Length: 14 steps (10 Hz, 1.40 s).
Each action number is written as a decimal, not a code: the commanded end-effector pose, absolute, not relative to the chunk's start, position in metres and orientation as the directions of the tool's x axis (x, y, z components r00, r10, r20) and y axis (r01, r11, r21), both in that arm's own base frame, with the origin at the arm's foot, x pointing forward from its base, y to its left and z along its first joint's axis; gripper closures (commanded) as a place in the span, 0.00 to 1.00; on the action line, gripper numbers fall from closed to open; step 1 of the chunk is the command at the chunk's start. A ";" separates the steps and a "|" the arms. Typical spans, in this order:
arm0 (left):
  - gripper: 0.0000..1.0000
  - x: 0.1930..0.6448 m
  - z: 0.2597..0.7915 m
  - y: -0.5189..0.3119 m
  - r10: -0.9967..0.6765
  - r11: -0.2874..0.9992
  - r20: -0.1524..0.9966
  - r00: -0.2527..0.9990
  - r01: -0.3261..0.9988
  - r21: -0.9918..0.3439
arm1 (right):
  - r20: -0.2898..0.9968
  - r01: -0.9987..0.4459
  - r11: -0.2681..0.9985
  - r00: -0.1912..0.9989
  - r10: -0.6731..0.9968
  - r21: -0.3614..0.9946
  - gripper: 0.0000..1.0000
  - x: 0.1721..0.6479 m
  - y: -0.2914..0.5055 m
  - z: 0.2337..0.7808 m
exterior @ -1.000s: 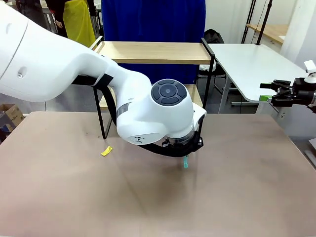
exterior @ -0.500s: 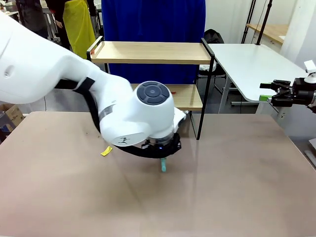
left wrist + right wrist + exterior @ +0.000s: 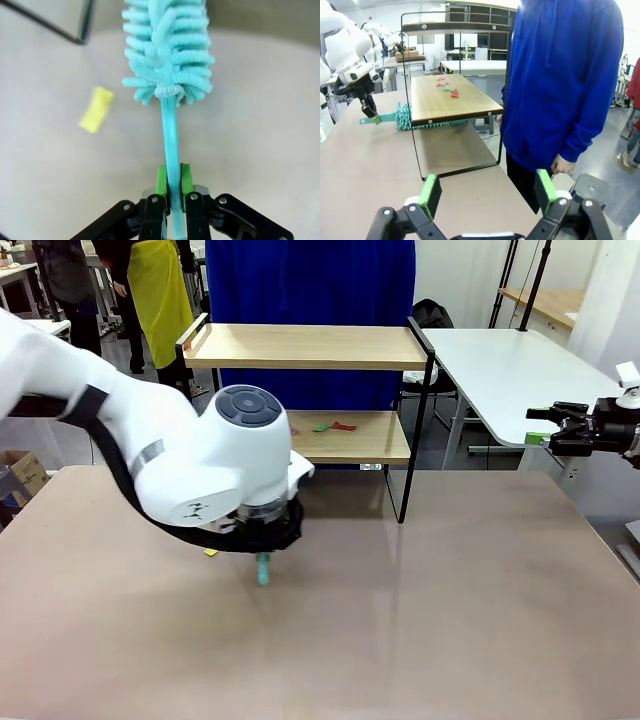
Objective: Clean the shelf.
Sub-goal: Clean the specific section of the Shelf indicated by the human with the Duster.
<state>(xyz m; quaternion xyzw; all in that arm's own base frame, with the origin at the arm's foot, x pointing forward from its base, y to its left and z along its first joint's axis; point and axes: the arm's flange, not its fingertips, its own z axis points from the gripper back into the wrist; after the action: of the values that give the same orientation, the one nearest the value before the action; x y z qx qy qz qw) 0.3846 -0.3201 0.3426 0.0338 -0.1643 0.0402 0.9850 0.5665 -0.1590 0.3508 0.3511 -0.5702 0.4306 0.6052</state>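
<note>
The shelf (image 3: 306, 346) stands at the far edge of the worktop (image 3: 470, 610), toward 12 o'clock in the front view, with two light wooden boards in a thin black frame. A few red and green scraps (image 3: 331, 426) lie on its lower board.

The left arm (image 3: 190, 475) comes in from 9 o'clock and bends low over the worktop, just in front of the shelf's left legs. In the left wrist view the left gripper (image 3: 173, 176) is clamped on the thin teal handle of a duster (image 3: 167, 50), its green pads pressing the handle from both sides. The fluffy teal head points to 12 o'clock, near the black foot of the shelf frame at 11 o'clock. A yellow scrap (image 3: 96, 109) lies on the worktop at 9 o'clock of the handle, apart from the duster head. In the front view the end of the handle pokes out below the wrist toward 6 o'clock, and the yellow scrap peeks out at 9 o'clock of it.

In the right wrist view the duster head runs low along the edge of the lower board and is partly hidden by it. Whether it touches the board I cannot tell.

The right gripper (image 3: 488, 194) is spread wide with nothing between its fingers. In the front view it hangs at 3 o'clock, beyond the worktop's edge and well apart from the shelf. A person (image 3: 565, 75) in a blue top stands by the shelf, at 2 o'clock in the right wrist view, with one hand (image 3: 562, 164) hanging down.
</note>
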 end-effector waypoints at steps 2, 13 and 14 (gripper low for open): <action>0.87 0.381 0.357 -0.285 0.049 0.984 0.323 0.945 -0.102 0.148 | 0.993 -0.921 0.386 -0.004 0.121 -0.051 0.00 0.566 -0.158 0.355; 0.87 0.354 0.394 -0.285 -0.029 0.997 0.396 0.918 0.001 0.072 | 0.993 -0.921 0.386 -0.004 0.121 -0.051 0.00 0.566 -0.158 0.355; 0.87 0.352 0.398 -0.281 -0.040 0.997 0.399 0.916 0.012 0.073 | 0.993 -0.921 0.386 -0.004 0.121 -0.051 0.00 0.566 -0.158 0.355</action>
<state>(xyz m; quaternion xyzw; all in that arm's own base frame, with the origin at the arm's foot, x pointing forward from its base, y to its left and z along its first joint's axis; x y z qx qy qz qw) 0.3616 -0.2984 0.3935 0.0431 -0.2062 -0.0010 0.9776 0.5665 -0.1592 0.3508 0.3510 -0.5702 0.4305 0.6052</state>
